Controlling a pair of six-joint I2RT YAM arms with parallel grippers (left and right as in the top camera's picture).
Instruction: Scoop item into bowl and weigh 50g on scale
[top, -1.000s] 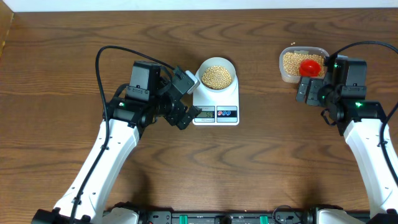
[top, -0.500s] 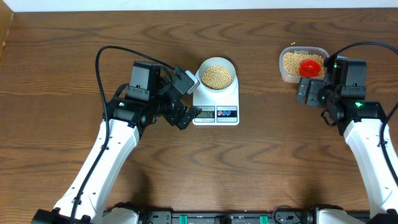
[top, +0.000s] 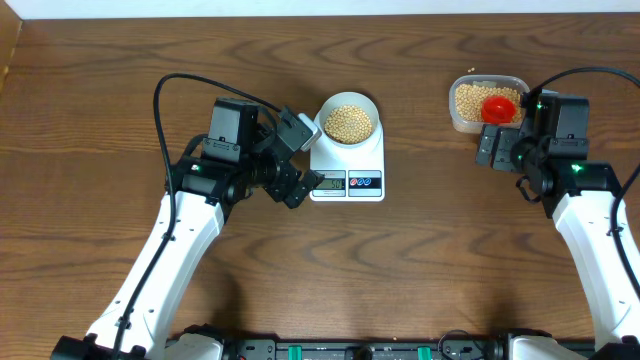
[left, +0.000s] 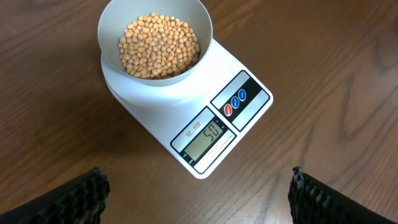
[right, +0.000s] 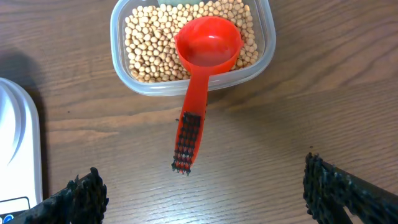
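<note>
Hanging over one table are two grippers, left gripper and right gripper, both wide open and empty; one scale shows 50; one tub holds one red scoop and beans; one bowl sits on the scale, with many beans.

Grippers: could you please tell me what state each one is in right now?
Left gripper: open, holding nothing, pointed at the scale.
Right gripper: open, holding nothing; the red scoop lies apart from it.
</note>
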